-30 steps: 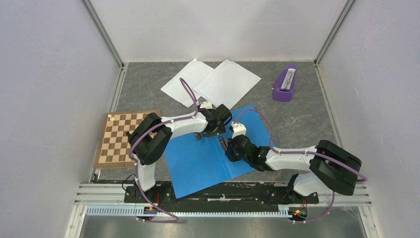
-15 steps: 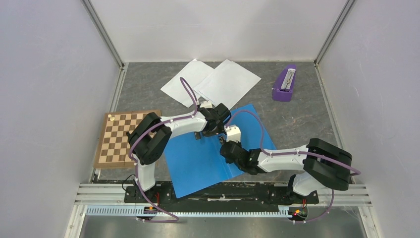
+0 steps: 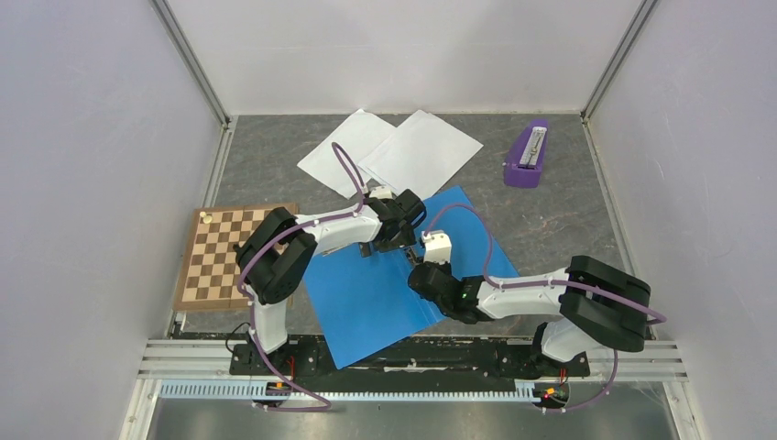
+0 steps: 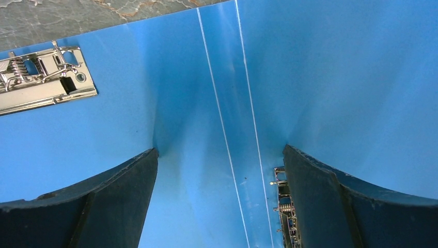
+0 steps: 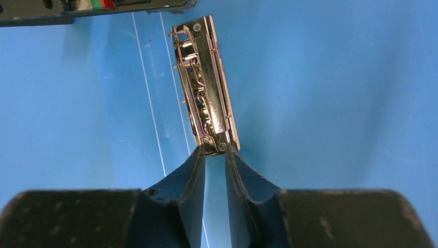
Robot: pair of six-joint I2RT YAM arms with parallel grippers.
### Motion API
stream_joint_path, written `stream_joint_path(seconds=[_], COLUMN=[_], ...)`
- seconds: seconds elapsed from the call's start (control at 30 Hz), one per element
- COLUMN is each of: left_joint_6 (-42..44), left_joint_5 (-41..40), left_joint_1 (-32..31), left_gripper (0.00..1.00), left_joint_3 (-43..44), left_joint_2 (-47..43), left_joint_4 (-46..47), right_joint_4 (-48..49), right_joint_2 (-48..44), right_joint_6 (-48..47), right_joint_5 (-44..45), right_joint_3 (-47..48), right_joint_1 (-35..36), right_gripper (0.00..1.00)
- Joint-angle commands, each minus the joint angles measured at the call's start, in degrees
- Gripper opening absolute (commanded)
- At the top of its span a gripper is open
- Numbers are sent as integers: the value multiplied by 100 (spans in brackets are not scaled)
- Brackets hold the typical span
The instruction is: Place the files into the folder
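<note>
The blue folder [image 3: 366, 298] lies open on the table in front of the arms. Its chrome clip [image 5: 206, 82] sits beside the spine creases. My right gripper [image 5: 215, 151] is nearly closed, with its fingertips pinching the near end of that clip; it is at mid-folder in the top view [image 3: 418, 269]. My left gripper [image 4: 220, 150] is open, fingers down on the folder's inner face astride the spine [image 3: 374, 249]. A second chrome clip [image 4: 44, 77] shows at the folder's edge. The files [image 3: 394, 151], white sheets, lie overlapped behind the folder, untouched.
A brown chessboard [image 3: 224, 257] lies at the left, with a small pale piece on its far corner. A purple object [image 3: 528, 154] stands at the back right. Grey walls and metal posts close in the table on three sides.
My right arm has shifted a little left and lower across the folder, bringing its gripper to the clip. The left arm has barely moved. The files have stayed put.
</note>
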Motion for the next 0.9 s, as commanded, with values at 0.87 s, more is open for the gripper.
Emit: stream_joint_path(seconds=[0.87], left_joint_6=[840], left_joint_5=[1163], left_joint_1=[98], left_gripper=[97], left_joint_3=[-565], left_joint_2=[895], left_joint_4=[483], right_joint_4=[-388], right_joint_2=[-642], right_joint_6=[-846], right_joint_5=[-303], right_joint_3=[-116], right_joint_1=[-254], right_gripper=[33])
